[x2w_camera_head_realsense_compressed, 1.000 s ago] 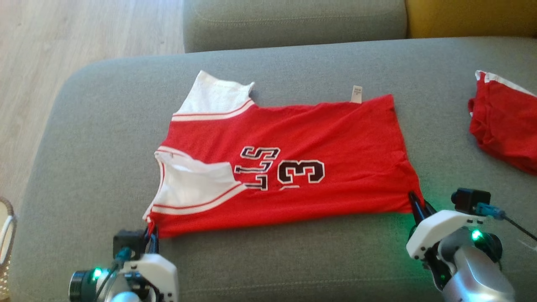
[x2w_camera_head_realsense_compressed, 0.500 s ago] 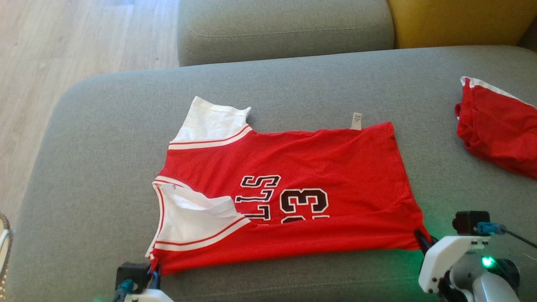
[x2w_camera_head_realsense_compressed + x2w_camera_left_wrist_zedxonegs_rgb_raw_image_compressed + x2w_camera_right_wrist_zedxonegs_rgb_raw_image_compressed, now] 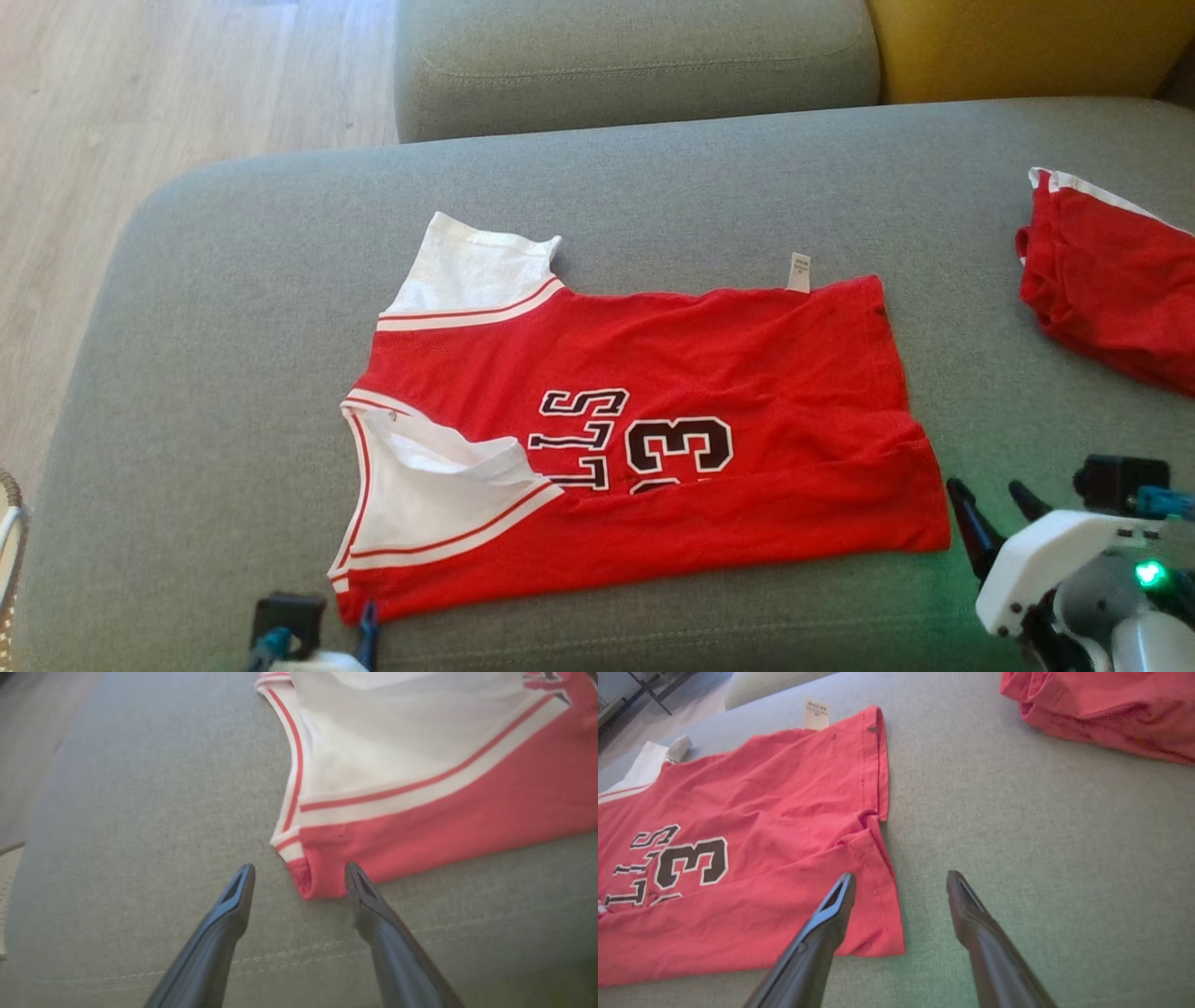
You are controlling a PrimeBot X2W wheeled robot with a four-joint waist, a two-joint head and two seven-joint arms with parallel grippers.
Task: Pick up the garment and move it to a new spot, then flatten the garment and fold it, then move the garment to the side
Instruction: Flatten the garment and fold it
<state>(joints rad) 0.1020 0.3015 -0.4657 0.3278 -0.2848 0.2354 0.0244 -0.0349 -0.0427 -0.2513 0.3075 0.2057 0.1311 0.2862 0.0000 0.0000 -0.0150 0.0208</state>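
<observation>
Red jersey point(image 3: 644, 429), white sleeves, black number. It lies flat and sideways about mid-way along the grey seat cushion point(image 3: 233, 373), shoulders toward the cushion's left end, hem toward its right end. The long edge nearest the cushion's front looks doubled over, since the lettering is cut off along that line. Care label point(image 3: 798, 273) sticks out on the side toward the cushion's back.

Handling, as I judge it: thin knit, very light, limp. It will sag and crease wherever it is not supported, and the doubled layers may slide apart. The cushion's woven cover should drag on it a little. Best holds are the two corners by the cushion's front, pinching both layers, or the hem and shoulder ends together to carry it level.

Left gripper point(image 3: 299, 872): fingers spread, empty, tips straddling the jersey's shoulder corner low over the cushion front. One tip is at the red edge, the other over bare cushion.

Right gripper point(image 3: 985, 490): fingers also apart, holding nothing, just off the hem corner near the cushion front.

Second red garment point(image 3: 1111, 280), bunched, sits at the cushion's right end, well apart. Grey backrest point(image 3: 635, 65) and yellow pillow point(image 3: 1018, 47) are behind the cushion. Wood floor point(image 3: 140, 93) is beyond its left end.
</observation>
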